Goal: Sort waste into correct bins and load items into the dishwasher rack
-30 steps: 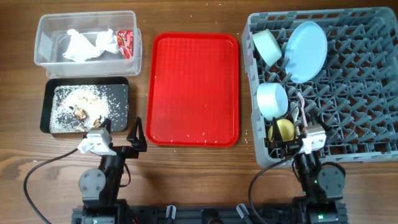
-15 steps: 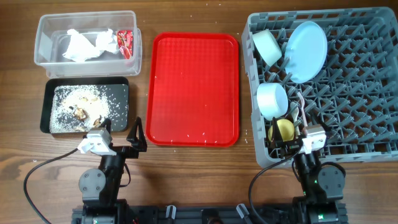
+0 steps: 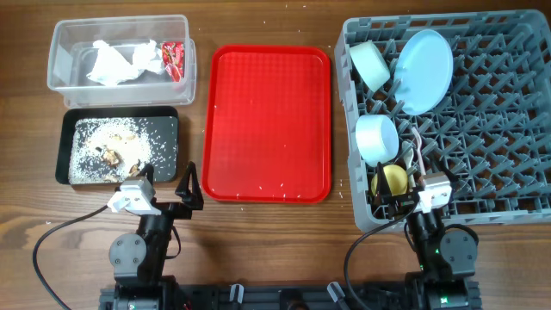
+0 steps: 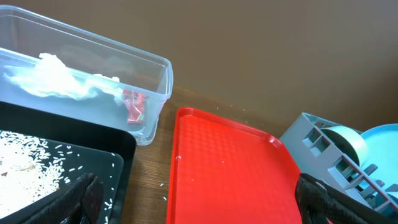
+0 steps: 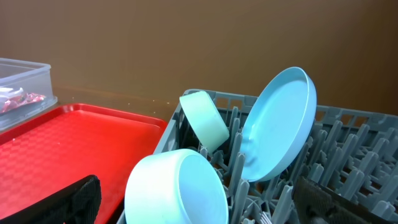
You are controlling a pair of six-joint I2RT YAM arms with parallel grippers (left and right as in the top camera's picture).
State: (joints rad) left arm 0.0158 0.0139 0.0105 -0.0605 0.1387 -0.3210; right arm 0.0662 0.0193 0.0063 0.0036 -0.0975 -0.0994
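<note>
My left gripper point(image 3: 165, 182) sits close to the near edge of the table point(image 3: 258, 250), jaws spread as wide as they go and holding nothing. One finger hangs over the near right corner of the black tray point(image 3: 67, 129); the other is over the gap between it and the flat red tray point(image 3: 269, 120). My right gripper point(image 3: 405, 200) is just as wide open and also empty, at the near left corner of the dishwasher rack point(image 3: 499, 129).

Below those fingers the small yellow cup point(image 3: 394, 179) rests on its side among the pegs. The pale blue bowl point(image 3: 376, 138) is tilted on edge right behind it, along the rack's left edge. On the left side of the table, the black tray holds the rice grains point(image 3: 103, 142) with a few brownish scraps point(image 3: 110, 158).

The red tray lies in the middle of the table, carrying only a few stray grains.

Towards the far left corner of the table, the clear tub point(image 3: 60, 52) holds the crumpled white tissue point(image 3: 116, 62) and, at its right end, the red wrapper point(image 3: 173, 56). In the rack's far left corner the pale green bowl point(image 3: 368, 65) leans on its edge, and the pale blue plate point(image 3: 424, 71) stands tilted just beside it.
</note>
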